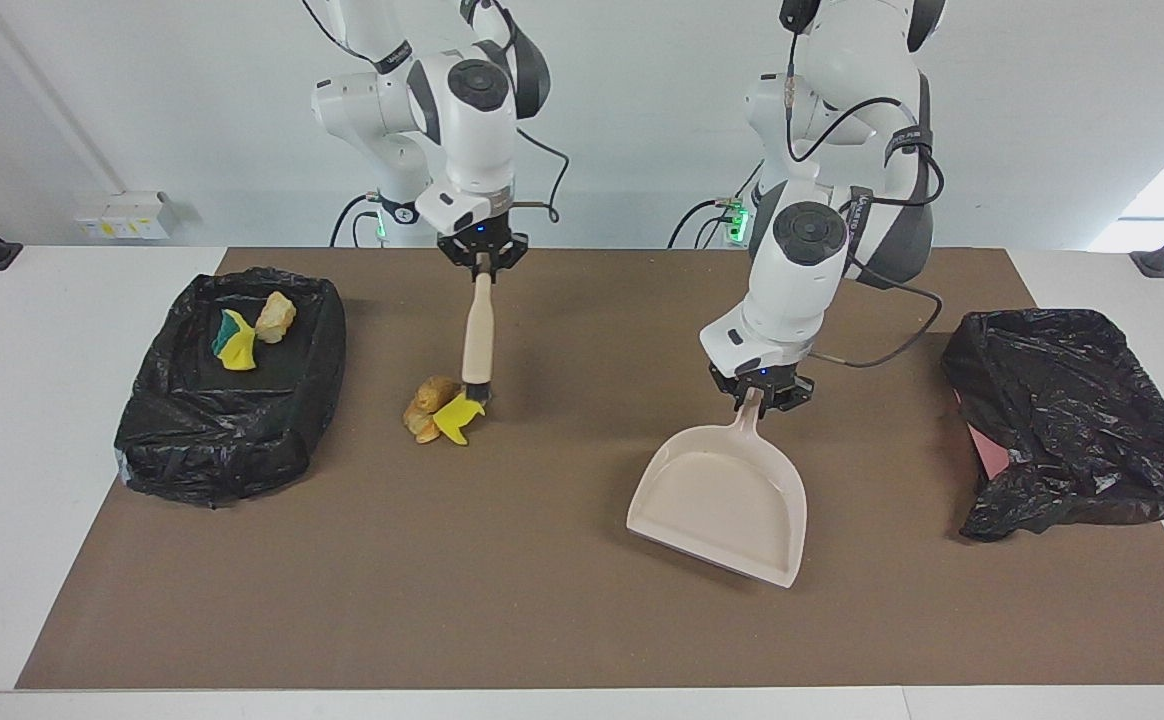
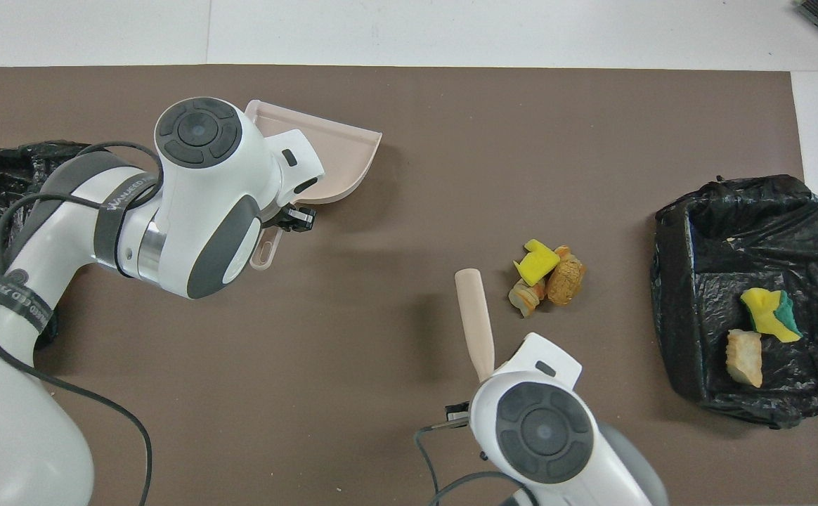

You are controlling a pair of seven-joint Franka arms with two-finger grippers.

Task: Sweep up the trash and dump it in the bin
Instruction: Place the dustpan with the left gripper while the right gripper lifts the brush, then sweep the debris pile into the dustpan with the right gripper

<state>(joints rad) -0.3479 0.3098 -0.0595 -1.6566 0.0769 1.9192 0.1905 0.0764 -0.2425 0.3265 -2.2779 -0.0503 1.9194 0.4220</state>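
Trash sits loose on the mat near the bin, which already holds 2 scraps. Your right gripper is clamped on the brush, whose bristles are just beside the pile. Your left gripper grips the dustpan handle, well apart from it. You've sweeping and dumping left.

trash beside brush tip | dustpan twd left arm's end
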